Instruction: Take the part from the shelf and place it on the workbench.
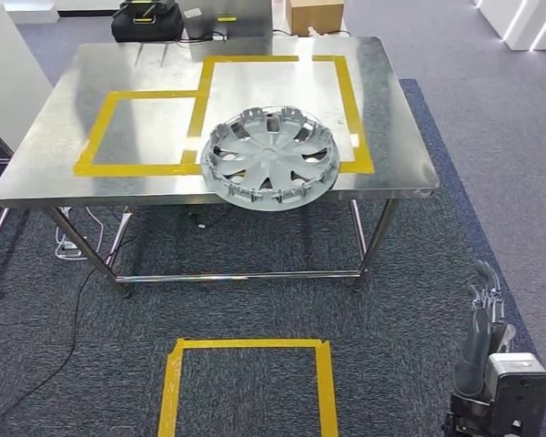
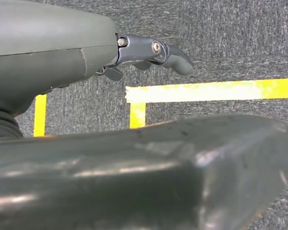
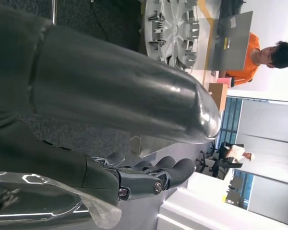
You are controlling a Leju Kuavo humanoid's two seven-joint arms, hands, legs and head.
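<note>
one hubcap (image 1: pixel 270 157), centre frame, overhanging table (image 1: pixel 57 137) front edge | right robot hand (image 1: pixel 487 314) lower right, fingers apart, empty | left robot hand (image 2: pixel 150 50) empty, fingers extended | two taped yellow squares (image 1: pixel 143 132) on table, one on carpet

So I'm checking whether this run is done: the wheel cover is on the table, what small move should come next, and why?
Probably a nudge further onto the workbench. The wheel cover lies flat, but its near rim overhangs the front edge and crosses the yellow tape outline. The right hand hangs low beside the body, holding nothing, so it would have to lift first.
</note>
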